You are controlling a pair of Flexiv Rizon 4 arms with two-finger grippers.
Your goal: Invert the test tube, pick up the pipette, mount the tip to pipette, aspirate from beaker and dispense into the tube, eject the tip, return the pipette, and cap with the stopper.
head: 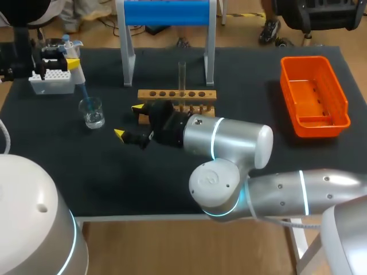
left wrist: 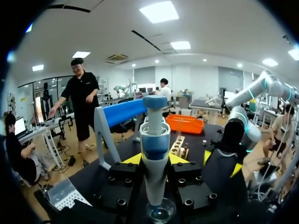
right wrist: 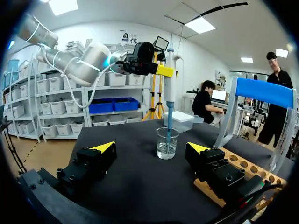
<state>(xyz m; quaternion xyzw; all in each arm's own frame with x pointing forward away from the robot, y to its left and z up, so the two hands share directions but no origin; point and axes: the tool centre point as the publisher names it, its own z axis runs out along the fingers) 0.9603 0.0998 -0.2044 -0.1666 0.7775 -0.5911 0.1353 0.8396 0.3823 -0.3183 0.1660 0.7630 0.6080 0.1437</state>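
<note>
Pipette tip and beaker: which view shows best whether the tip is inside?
The right wrist view: side-on, the pipette tip dips into the beaker. In the head view both are small; in the left wrist view the pipette itself hides its tip.

A black mat (head: 246, 74) covers the table, and an orange tray (head: 314, 96) with nothing in it lies lengthwise near the right edge, well apart from everything else. At the far edge stands a white frame (head: 127, 54) carrying a blue roller (head: 167, 12) across its top (the roller is level, held between the two uprights). Just in front of the frame, a wooden rack (head: 166, 94) with a row of round holes along its top sits near the table's middle.
</note>
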